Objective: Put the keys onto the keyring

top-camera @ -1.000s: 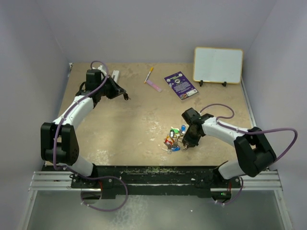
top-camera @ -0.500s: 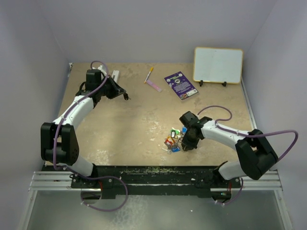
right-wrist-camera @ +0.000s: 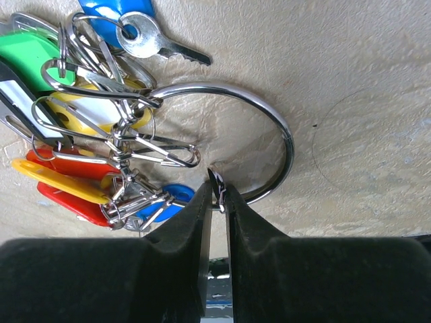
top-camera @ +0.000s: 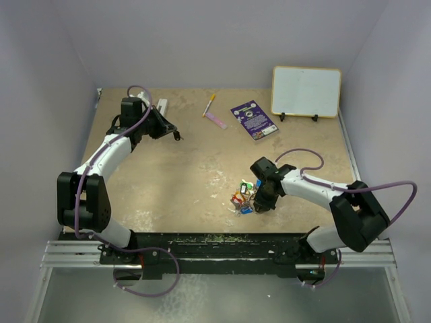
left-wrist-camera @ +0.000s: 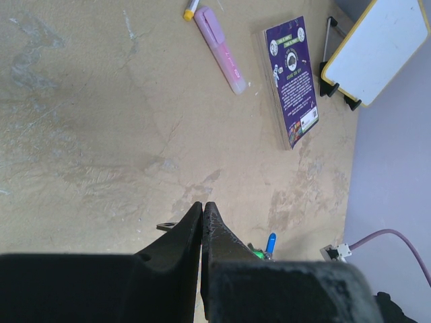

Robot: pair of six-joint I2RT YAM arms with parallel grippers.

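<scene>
The keys lie bunched on the table near the front right, with blue, red, yellow and green tags tangled in small rings and clips. The keyring, a silvery wire hoop, lies flat beside them with several small rings threaded on its left arc. My right gripper is down over the bunch and pinches a small metal end of the keyring between its narrow jaws. My left gripper hovers shut on a small dark object at the far left, well away from the keys.
A small whiteboard stands at the back right. A purple card, a pink highlighter and a yellow-tipped pen lie to the left of it. The walls close in on both sides.
My right gripper has shifted a little toward the front and its jaws have narrowed onto the keyring's end. The left arm has not moved.
</scene>
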